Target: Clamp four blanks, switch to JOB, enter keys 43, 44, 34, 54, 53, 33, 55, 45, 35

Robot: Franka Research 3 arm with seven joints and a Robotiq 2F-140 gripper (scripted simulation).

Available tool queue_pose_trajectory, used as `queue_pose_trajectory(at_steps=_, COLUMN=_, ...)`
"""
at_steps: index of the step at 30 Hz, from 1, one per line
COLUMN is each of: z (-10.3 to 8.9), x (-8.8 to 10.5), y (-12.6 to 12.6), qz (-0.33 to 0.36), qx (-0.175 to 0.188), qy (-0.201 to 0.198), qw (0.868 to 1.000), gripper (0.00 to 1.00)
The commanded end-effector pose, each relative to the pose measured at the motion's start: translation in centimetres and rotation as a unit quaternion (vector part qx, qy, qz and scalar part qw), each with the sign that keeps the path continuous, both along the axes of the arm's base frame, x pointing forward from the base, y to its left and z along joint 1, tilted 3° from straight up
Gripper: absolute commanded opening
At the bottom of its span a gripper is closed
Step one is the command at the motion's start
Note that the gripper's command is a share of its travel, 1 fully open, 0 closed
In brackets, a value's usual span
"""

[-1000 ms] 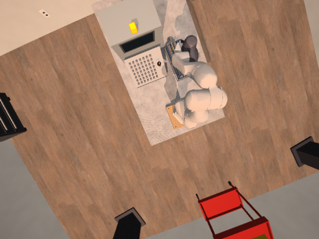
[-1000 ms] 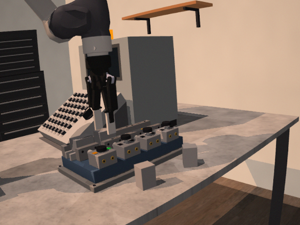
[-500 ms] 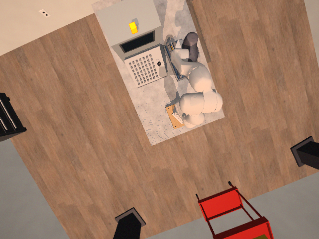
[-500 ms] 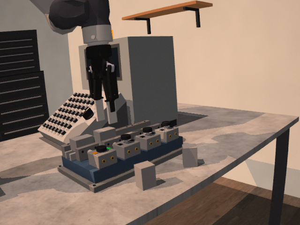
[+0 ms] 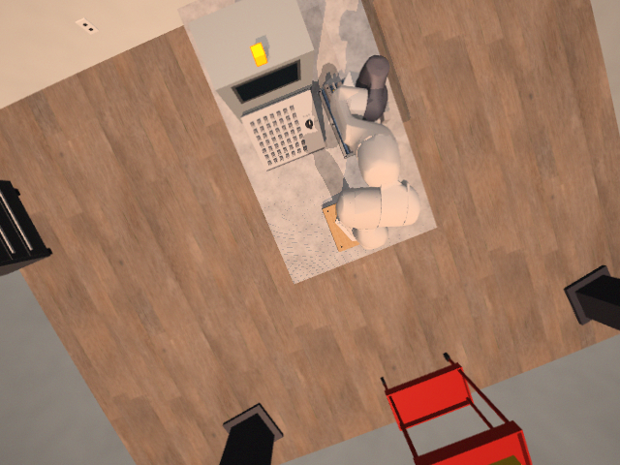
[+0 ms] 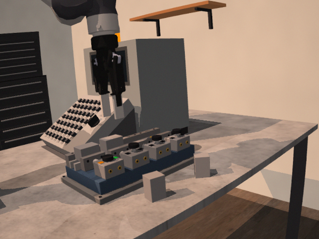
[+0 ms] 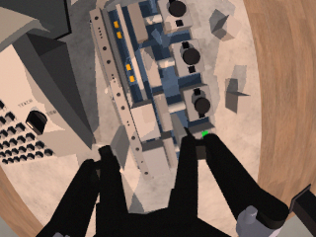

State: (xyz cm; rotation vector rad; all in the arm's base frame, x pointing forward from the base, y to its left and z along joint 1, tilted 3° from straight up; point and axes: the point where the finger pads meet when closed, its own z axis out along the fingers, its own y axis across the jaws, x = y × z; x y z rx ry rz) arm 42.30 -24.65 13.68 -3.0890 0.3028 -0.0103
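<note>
Going left to right in the exterior view, the sloping key panel [image 5: 279,133] [image 6: 67,121] [image 7: 61,133] carries the black selector [image 5: 308,123] [image 6: 93,120] [image 7: 36,121]. My jaws stand partly apart above the vise fixture, nothing between them, their fingertips [image 6: 118,110] pointing down.

The fixture's blue bed [image 6: 108,185] has four stations. The leftmost holds a blank [image 6: 86,150] [image 7: 155,160], its amber lens [image 6: 100,162] and green lens [image 6: 115,157] [image 7: 204,133] lit; the next holds another blank [image 6: 111,142] [image 7: 145,121], and I see no lit lens on its block. Two more blanks stand upright and apart on the worktop [image 5: 290,195] [image 6: 257,144]: a nearer one [image 6: 154,186] and a farther one [image 6: 202,165].

From the top I see the lit amber lamp [image 5: 258,53] [image 6: 117,36] plainly on the cabinet [image 5: 245,30] [image 6: 162,82]; the exterior view shows only its edge behind me. The wrist view alone shows yellow marks [image 7: 118,30] along the bed's far side
</note>
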Motion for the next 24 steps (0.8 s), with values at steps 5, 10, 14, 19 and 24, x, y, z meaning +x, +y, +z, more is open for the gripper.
queue_pose_trajectory(at_steps=5, z=4.3, x=-0.5, y=0.4, qz=0.023, qx=0.011, qy=0.002, qw=1.0, gripper=0.4)
queue_pose_trajectory(at_steps=10, z=5.3, x=-0.5, y=0.3, qz=0.023, qx=0.011, qy=0.002, qw=1.0, gripper=0.4)
queue_pose_trajectory(at_steps=14, z=5.7, x=-0.5, y=0.3, qz=0.023, qx=0.011, qy=0.002, qw=1.0, gripper=0.4)
queue_pose_trajectory(at_steps=19, z=5.7, x=-0.5, y=0.3, qz=0.023, qx=0.011, qy=0.002, qw=1.0, gripper=0.0)
queue_pose_trajectory(at_steps=24, z=5.7, x=-0.5, y=0.3, qz=0.023, qx=0.011, qy=0.002, qw=1.0, gripper=0.0)
